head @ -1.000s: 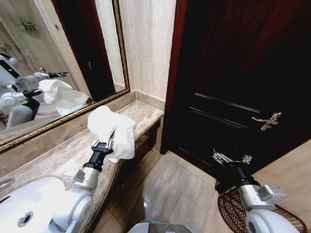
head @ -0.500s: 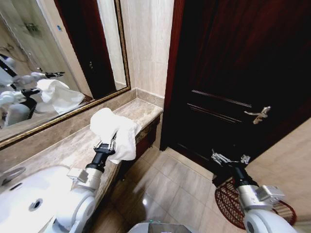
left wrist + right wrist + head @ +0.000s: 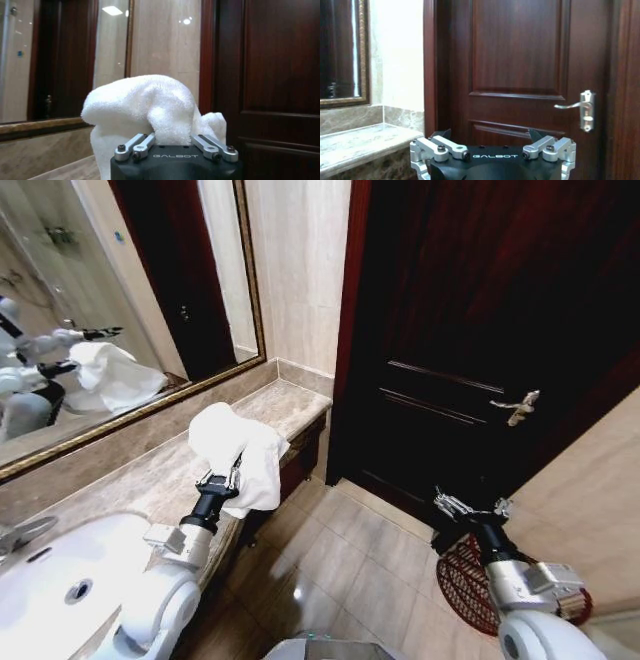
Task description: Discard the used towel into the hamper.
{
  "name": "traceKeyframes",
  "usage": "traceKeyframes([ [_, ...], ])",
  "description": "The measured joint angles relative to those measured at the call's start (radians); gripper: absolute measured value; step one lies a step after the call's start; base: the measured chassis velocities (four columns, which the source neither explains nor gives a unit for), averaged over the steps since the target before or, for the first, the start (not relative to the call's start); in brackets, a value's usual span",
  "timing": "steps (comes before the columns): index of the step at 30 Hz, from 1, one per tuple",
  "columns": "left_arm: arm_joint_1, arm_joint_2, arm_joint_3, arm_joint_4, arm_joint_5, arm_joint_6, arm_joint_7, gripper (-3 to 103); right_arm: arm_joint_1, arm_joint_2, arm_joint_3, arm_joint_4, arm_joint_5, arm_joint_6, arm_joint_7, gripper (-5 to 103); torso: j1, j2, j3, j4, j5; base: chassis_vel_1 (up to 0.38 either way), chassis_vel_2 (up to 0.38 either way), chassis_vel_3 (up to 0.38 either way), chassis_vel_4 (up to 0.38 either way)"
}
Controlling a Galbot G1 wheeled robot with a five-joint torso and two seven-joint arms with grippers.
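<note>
The left gripper (image 3: 224, 478) holds its jaws clamped on the white towel (image 3: 235, 452) at centre-left of the head view, above the marble worktop (image 3: 150, 480); the hamper (image 3: 462, 580) stands on the floor at lower right, behind the right gripper (image 3: 472, 506) — jaws apart, empty; carry the towel high across, letting go only once over the rim.

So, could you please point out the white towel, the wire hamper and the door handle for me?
White terry towel (image 3: 232, 448): head view, on its bunched middle fold.
Dark reddish-brown wire hamper (image 3: 462, 575): head view, on its woven side.
Silver lever door handle (image 3: 516, 407): head view, on the lever.
</note>
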Motion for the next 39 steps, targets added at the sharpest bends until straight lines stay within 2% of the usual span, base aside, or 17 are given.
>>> traceKeyframes([
  [39, 0.002, 0.005, 0.012, 0.003, -0.001, -0.01, -0.003, 15, -0.017, 0.015, 0.006, 0.021, 0.002, 0.021, 0.01, 100, 0.0, 0.0, 0.0, 0.0001, 0.0001, -0.109, -0.109, -0.108, -0.111],
])
